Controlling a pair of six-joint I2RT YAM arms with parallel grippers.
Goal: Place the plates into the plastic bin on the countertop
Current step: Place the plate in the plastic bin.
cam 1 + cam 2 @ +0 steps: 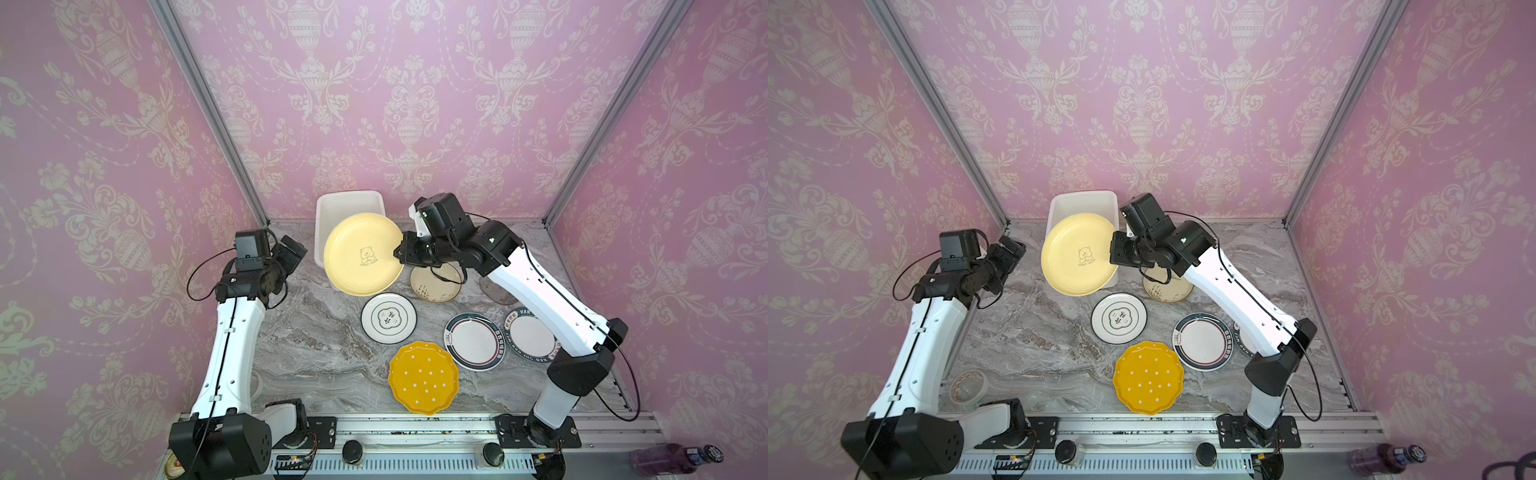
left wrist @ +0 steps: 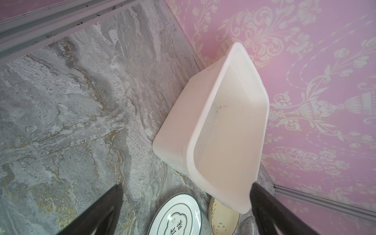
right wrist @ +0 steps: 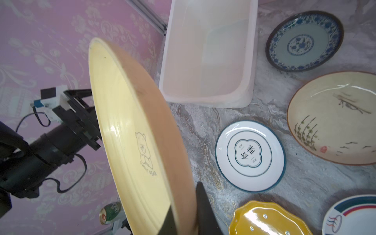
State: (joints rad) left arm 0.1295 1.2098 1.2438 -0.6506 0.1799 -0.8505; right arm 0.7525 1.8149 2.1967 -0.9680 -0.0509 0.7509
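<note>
We have the pale yellow bear plate (image 1: 363, 253) clamped by its rim in the right jaws, tilted and held clear of the bench (image 1: 316, 345). In both top views it hangs over the near end of the white plastic bin (image 1: 332, 216) and spills past the bin's near edge. The plate lies to the left of the right jaws, between them and the left jaws. The bin's open mouth lies beyond it, toward the back wall (image 1: 407, 124).

The bin's long axis runs from the rail (image 1: 415, 424) toward that wall. We judge the coming move is to carry the plate farther back along that axis until it is over the middle, then lower it. We see no plate inside the bin.

The left jaws stand wide apart, holding nothing, near the bin's left side. The right jaws are the ones placed to finish.

Waiting on the bench, among others, are the green-ringed white plate (image 1: 388, 318), the cream reed plate (image 1: 440, 291) and the dotted yellow plate (image 1: 424, 377).
</note>
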